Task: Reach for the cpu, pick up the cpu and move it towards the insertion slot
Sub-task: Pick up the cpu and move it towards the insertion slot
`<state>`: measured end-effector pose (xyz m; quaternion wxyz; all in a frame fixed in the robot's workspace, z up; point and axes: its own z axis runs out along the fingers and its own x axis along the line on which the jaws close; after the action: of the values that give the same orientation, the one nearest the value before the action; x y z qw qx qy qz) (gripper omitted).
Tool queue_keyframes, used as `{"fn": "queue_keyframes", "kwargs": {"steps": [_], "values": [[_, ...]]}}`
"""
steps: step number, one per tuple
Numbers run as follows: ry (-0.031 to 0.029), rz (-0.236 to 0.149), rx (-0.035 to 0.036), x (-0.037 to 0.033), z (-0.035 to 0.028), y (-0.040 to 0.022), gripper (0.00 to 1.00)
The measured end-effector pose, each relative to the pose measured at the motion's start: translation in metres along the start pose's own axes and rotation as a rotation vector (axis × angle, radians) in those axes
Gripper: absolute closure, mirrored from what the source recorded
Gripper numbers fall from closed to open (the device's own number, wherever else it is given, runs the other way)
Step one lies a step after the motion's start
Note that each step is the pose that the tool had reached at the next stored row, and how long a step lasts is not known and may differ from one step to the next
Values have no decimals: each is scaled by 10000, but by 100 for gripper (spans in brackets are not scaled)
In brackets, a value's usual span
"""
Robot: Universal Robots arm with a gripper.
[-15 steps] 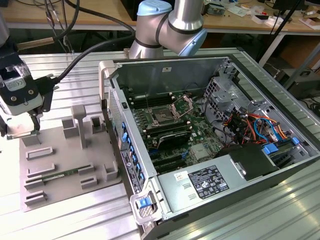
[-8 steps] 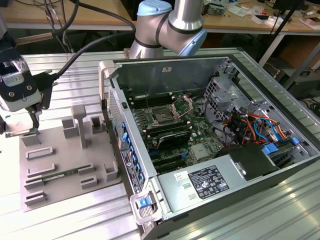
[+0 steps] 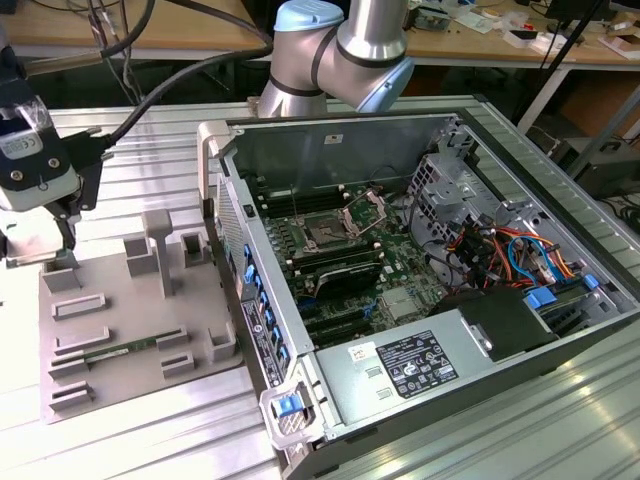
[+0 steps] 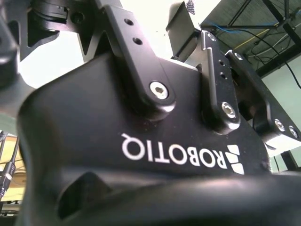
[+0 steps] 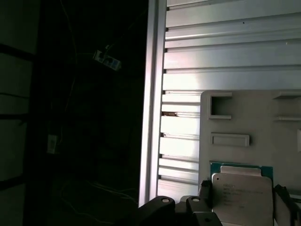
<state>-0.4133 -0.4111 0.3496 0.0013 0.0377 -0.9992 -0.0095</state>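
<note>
The cpu (image 5: 242,195), a small square chip with a silver top and a green rim, lies between the fingers in the first wrist view, over the corner of the grey fixture plate (image 5: 244,117). My gripper (image 5: 242,200) is shut on it, one dark finger against each side. The chip is off the plate. In the exterior view the gripper (image 3: 45,255) hangs well above the plate's (image 3: 110,310) far corner, on that view's left. The insertion slot (image 3: 325,232) sits in the green motherboard inside the open case, well to the right, its bracket raised.
The open computer case (image 3: 400,370) fills the exterior view's right, its upright wall (image 3: 240,260) between plate and motherboard. A green memory stick (image 3: 120,352) lies on the plate among raised grey blocks (image 3: 160,245). The ribbed metal table (image 5: 225,52) ends at an edge beside the plate.
</note>
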Motion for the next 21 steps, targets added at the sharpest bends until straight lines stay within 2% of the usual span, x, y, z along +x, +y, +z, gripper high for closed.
{"fn": "queue_keyframes", "kwargs": {"steps": [10, 20, 21], "values": [[-1, 0, 0, 0, -118, 2, 45], [0, 0, 0, 1, -257, 5, 45], [0, 0, 0, 0, -288, 5, 45]]}}
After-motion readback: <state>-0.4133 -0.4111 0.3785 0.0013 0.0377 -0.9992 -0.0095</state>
